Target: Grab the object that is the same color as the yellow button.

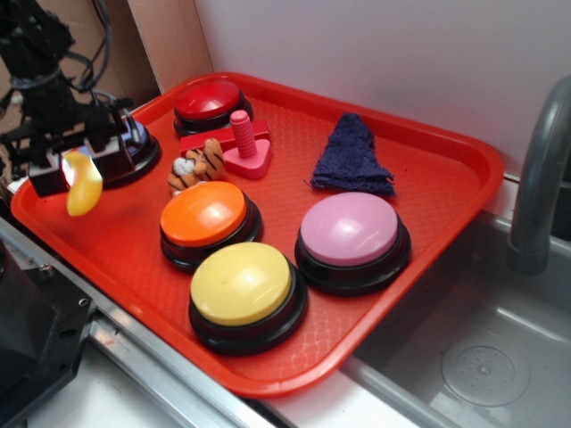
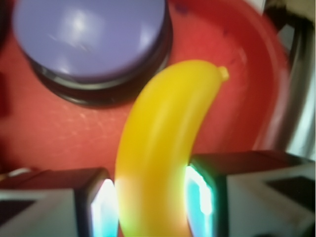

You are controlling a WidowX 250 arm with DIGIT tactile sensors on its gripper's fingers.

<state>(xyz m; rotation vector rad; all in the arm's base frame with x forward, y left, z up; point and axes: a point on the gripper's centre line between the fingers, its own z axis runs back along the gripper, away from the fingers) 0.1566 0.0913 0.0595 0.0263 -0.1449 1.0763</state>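
The tool (image 2: pixel 150 202) has the little yellow banana (image 2: pixel 163 148) pinched tight between both fingers. It's up off the red tray (image 1: pixel 428 267), way over from the yellow button (image 1: pixel 243 285).

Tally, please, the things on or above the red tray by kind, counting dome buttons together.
Dome buttons: 5 (red, orange, yellow button, pink, purple)
Toy banana, held in gripper: 1
Tiger toy: 1
Pink peg toy: 1
Blue cloth: 1
Red block: 1
Total: 10
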